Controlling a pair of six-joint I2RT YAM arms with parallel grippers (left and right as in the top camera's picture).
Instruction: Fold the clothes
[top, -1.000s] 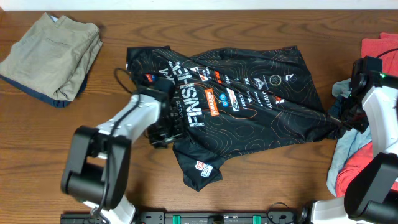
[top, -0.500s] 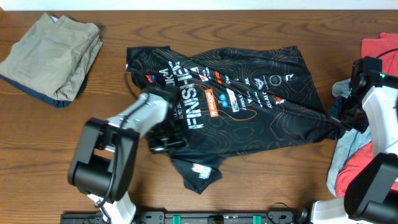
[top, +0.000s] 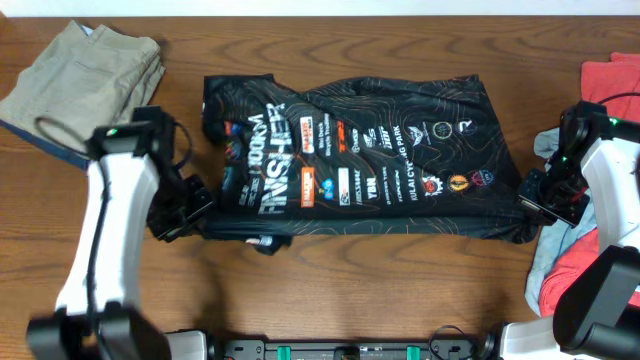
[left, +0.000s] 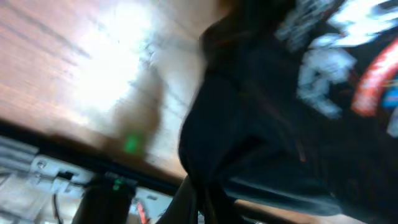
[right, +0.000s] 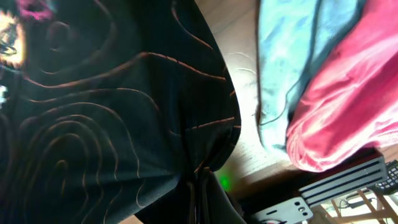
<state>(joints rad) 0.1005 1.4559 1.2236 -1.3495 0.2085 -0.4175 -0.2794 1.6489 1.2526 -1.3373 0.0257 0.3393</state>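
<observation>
The left gripper (top: 196, 203) is clamped on the near left corner of the black sports jersey (top: 380, 160), a soft garment with white lettering, small logos and thin orange contour lines. In the blurred left wrist view the dark cloth funnels down to a pinch between the fingers. From that grip the jersey runs away across the brown wooden table (top: 400, 290), printed side up and stretched wide.

At its far end the right gripper (top: 530, 195) is closed on the opposite near corner. In the right wrist view the fabric gathers to a point at the fingers, its orange lines converging there.

Just outside the right gripper, past a narrow strip of bare wood, lies a crumpled pale blue-grey garment (right: 292, 68). A red garment (right: 348, 93) presses against the blue-grey one's outer side.

Outward from the left gripper, on the side away from the jersey, a folded khaki garment (top: 85, 85) sits well apart near the table's far corner.
</observation>
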